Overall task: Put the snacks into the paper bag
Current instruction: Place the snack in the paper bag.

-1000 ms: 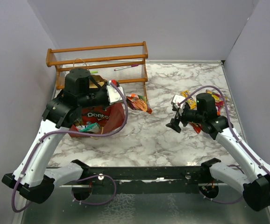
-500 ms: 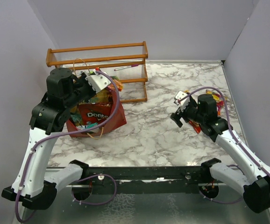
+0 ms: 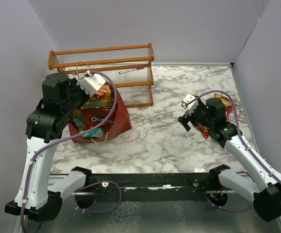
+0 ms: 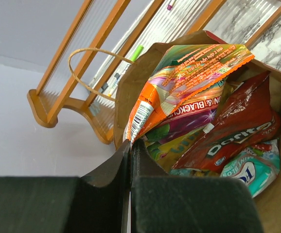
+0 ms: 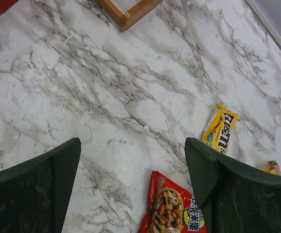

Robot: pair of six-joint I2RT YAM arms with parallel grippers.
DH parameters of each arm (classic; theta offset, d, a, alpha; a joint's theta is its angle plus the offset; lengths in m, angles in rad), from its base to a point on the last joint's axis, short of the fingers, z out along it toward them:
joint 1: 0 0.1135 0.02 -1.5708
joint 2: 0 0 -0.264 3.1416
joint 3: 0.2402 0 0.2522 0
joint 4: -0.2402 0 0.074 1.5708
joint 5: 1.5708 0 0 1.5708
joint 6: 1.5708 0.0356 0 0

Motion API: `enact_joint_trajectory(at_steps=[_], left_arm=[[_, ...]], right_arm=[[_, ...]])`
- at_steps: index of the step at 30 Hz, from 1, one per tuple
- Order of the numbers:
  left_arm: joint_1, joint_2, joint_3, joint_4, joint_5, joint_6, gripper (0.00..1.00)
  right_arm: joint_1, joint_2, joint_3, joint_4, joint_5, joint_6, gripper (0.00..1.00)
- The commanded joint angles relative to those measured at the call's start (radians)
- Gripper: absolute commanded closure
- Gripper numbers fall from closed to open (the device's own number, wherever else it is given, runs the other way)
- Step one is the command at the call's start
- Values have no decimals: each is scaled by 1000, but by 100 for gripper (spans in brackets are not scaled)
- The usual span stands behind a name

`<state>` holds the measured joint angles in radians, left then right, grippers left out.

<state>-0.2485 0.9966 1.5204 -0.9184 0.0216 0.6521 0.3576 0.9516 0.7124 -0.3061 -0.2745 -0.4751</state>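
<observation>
Lower the orange packet [image 4: 189, 73], pinched tight in the left hand [image 4: 131, 150] at the mouth of the paper bag [image 3: 123, 117], deeper inside before letting go; leave the right hand [image 5: 133, 167] spread wide, empty, well right of the bag.

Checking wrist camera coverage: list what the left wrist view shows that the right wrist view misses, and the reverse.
Left wrist only: the left gripper shut on an orange packet, and the Doritos bag inside the paper bag. Right wrist only: the open right gripper, a yellow M&M's packet and a red nut packet. Both: the wooden rack.
</observation>
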Motion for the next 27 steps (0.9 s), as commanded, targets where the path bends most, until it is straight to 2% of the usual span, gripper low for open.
enact_joint_trajectory(at_steps=[1, 8, 15, 23, 27], left_arm=[[26, -21, 89, -23, 24, -49, 100], [48, -17, 125, -72, 67, -61, 100], [60, -17, 178, -166, 194, -59, 100], [64, -45, 99, -219, 220, -35, 100], [64, -55, 60, -194, 196, -42, 100]], right_arm=[[-6, -2, -11, 36, 24, 1, 12], [-8, -2, -13, 34, 22, 0, 12], [-9, -2, -13, 32, 20, 1, 12], [-13, -2, -13, 31, 18, -2, 12], [-15, 0, -15, 30, 18, -3, 12]])
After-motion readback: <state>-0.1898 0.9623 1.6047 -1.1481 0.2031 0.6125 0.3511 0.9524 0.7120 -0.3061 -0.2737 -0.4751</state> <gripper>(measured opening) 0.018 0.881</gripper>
